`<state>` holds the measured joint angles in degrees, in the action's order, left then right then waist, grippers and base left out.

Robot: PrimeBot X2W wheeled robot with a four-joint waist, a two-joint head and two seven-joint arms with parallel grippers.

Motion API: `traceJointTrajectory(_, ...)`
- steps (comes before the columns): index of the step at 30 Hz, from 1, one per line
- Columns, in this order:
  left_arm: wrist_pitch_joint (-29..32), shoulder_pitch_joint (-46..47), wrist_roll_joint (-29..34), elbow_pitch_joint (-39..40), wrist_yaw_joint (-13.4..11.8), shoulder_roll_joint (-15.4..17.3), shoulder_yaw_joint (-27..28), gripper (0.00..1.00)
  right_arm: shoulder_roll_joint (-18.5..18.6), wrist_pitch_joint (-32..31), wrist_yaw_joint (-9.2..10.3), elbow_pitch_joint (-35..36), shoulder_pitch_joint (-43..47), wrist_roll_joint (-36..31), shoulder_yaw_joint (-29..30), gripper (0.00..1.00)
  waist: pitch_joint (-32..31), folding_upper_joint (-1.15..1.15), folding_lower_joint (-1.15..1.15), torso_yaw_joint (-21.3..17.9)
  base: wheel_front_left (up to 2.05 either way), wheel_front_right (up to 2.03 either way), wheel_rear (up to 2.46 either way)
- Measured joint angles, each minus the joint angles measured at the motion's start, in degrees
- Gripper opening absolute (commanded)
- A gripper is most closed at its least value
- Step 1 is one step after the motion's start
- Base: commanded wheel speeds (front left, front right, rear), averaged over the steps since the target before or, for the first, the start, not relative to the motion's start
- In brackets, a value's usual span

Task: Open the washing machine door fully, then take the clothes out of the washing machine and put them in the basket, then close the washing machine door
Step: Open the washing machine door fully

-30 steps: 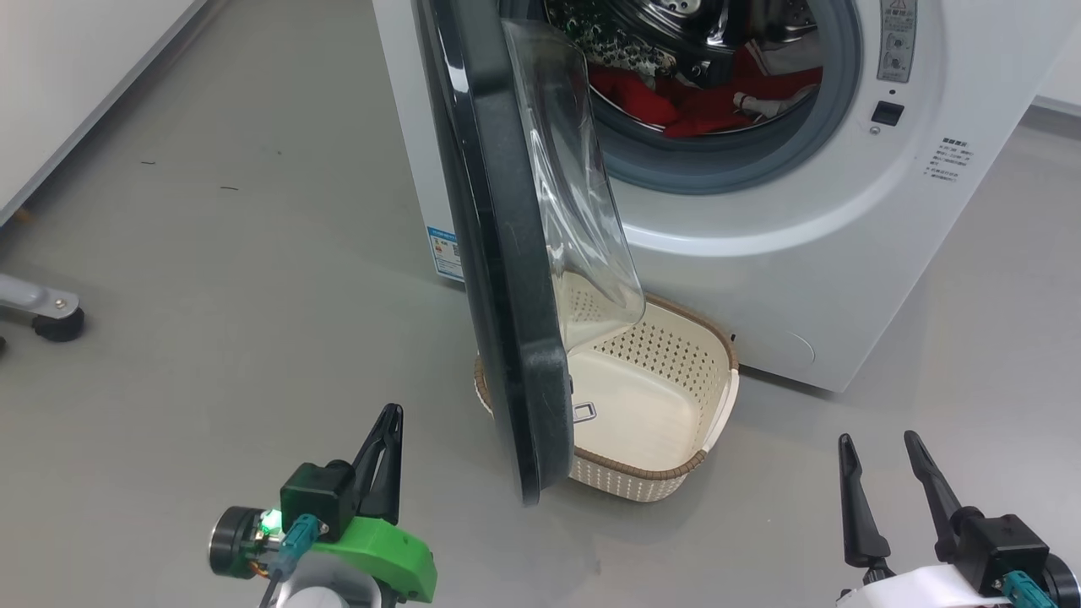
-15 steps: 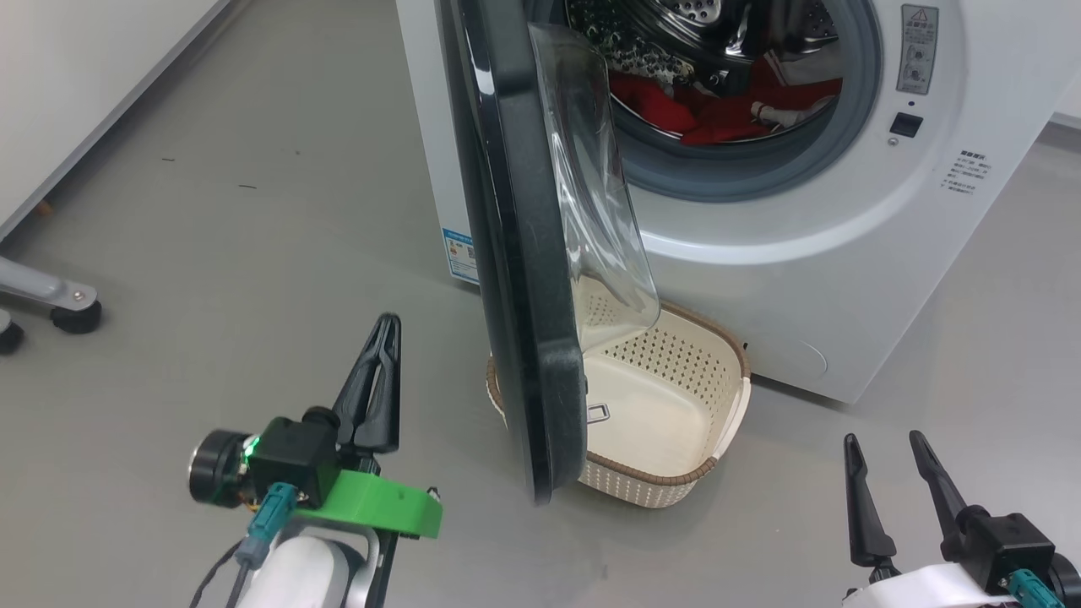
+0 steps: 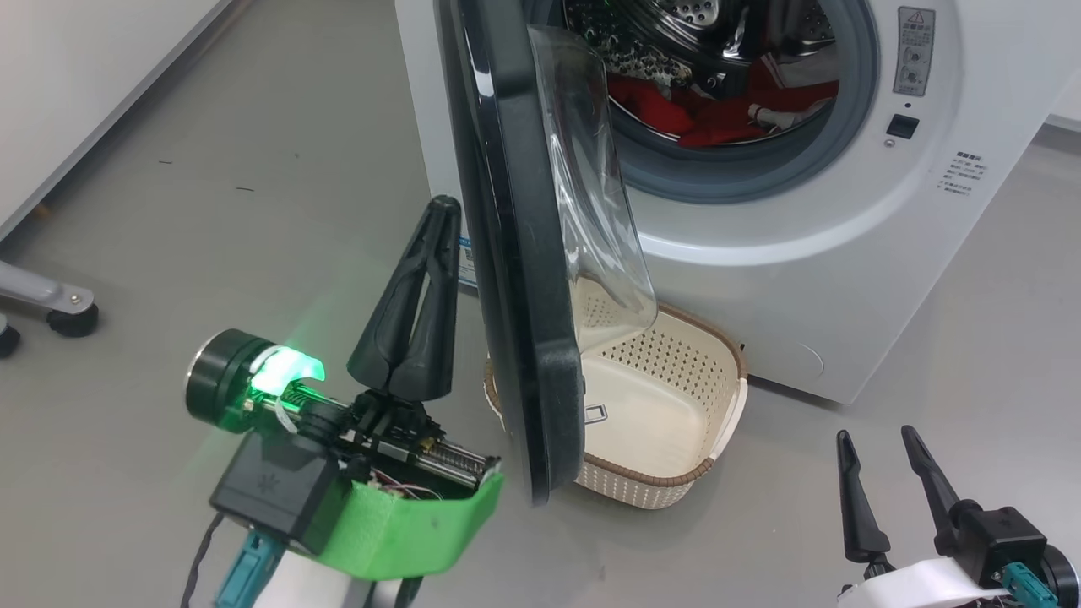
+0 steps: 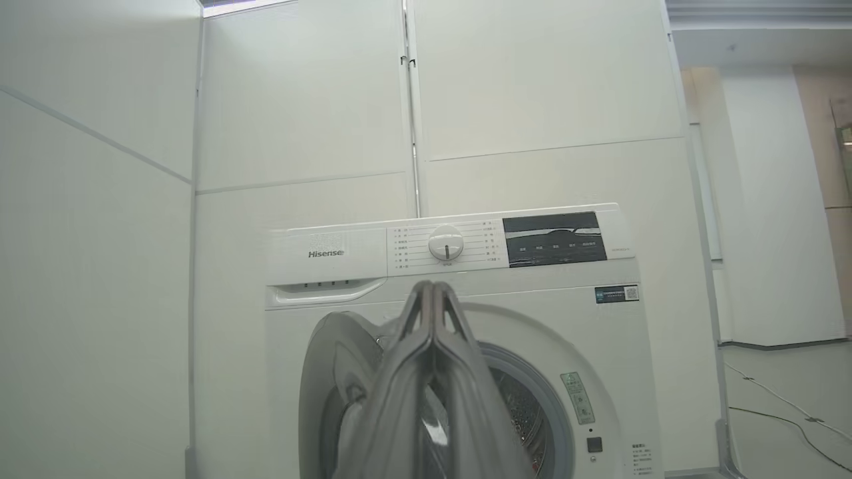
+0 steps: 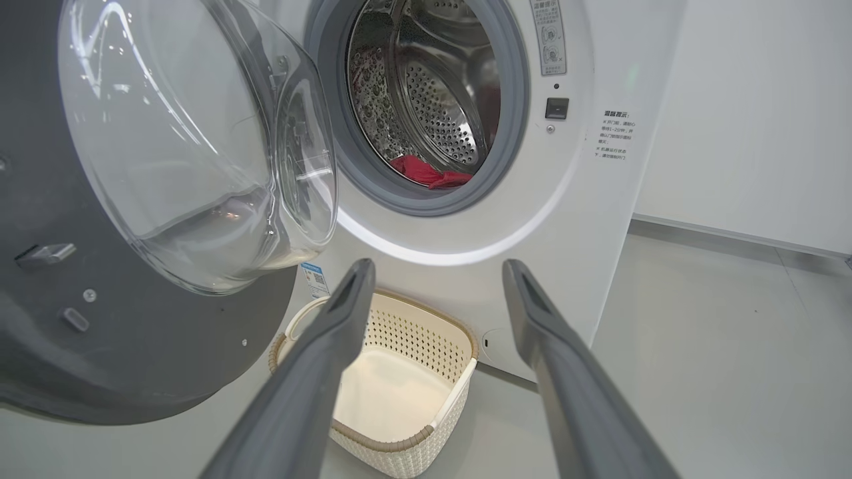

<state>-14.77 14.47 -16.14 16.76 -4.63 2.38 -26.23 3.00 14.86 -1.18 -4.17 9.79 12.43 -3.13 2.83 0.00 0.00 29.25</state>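
Observation:
The white washing machine [image 3: 844,253] stands ahead, its black door [image 3: 515,253] swung out edge-on toward me, the glass bowl [image 3: 591,186] facing the drum. Red clothes [image 3: 718,118] lie inside the drum, also in the right wrist view as clothes [image 5: 429,174]. The cream basket [image 3: 676,481] sits on the floor below the door, holding nothing. My left gripper [image 3: 443,211] is shut, raised just left of the door's outer face, not visibly touching it. My right gripper [image 3: 874,447] stands open low at the right, nothing between its fingers, pointing toward the basket [image 5: 413,459] and machine front.
A white wall panel [image 3: 84,84] runs along the left. A grey wheeled leg [image 3: 51,308] of some stand sits on the floor at far left. Open grey floor [image 3: 253,211] lies left of the machine and to its right.
My left arm has risen and moved forward toward the door's outer side, fingers still shut. The right gripper and door have held their places; the head view shifted slightly at first.

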Motion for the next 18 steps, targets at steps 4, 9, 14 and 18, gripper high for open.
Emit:
traceJointTrajectory(4,0.0,0.0,-0.7,3.1,1.8,0.0,-3.8,0.00,-0.3,0.0,-0.22,-0.2,-0.1,-0.5,0.2,1.00,0.0,0.00,0.00,-0.7,0.00,0.00,0.00)
traceJointTrajectory(9,0.1,-0.2,-1.1,2.9,4.9,0.1,-9.9,0.00,-0.3,0.0,-0.32,-0.7,-0.2,-0.5,0.2,1.00,0.0,0.00,0.00,-1.2,0.00,0.00,0.00)
traceJointTrajectory(14,3.2,-2.0,-2.8,0.1,7.1,0.2,-14.1,0.00,-0.5,0.0,-0.74,-1.0,-0.2,-1.0,0.1,1.00,0.1,0.00,0.01,-1.7,0.00,0.00,0.00)
traceJointTrajectory(18,5.6,-3.9,-4.1,-3.3,8.0,0.4,-15.7,0.00,-0.5,0.0,-0.79,-1.2,-0.3,-1.1,0.1,1.00,0.3,0.00,0.01,-2.1,0.00,0.00,0.00)
